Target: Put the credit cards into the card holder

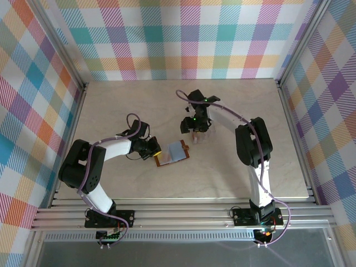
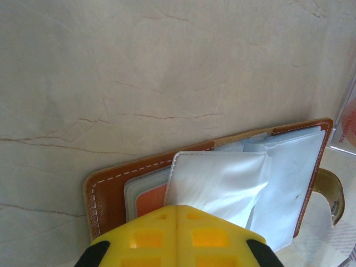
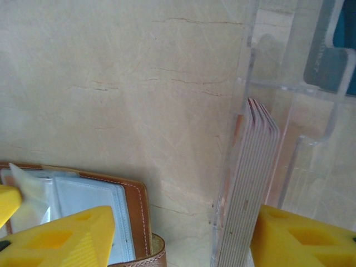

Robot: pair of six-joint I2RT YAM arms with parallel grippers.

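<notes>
The card holder (image 1: pixel 173 152) lies open on the table, brown leather (image 2: pixel 111 189) with clear pockets fanned out and a snap tab (image 2: pixel 331 189) at its right. An orange card (image 2: pixel 150 201) sits inside one pocket. My left gripper (image 1: pixel 156 151) is shut, its yellow tips (image 2: pixel 178 208) meeting over the holder's near edge. My right gripper (image 1: pixel 194 129) hangs open (image 3: pixel 183 222) beside the holder (image 3: pixel 137 206). A stack of credit cards (image 3: pixel 250 183) stands on edge in a clear tray, just inside the right fingertip (image 3: pixel 295 236).
The clear plastic tray (image 3: pixel 245 94) stands right of the holder; its corner (image 2: pixel 346 111) shows beside the snap tab. Something blue (image 3: pixel 342 33) shows through its far part. Bare marble tabletop (image 1: pixel 128 105) spreads to the back and left, bounded by metal rails.
</notes>
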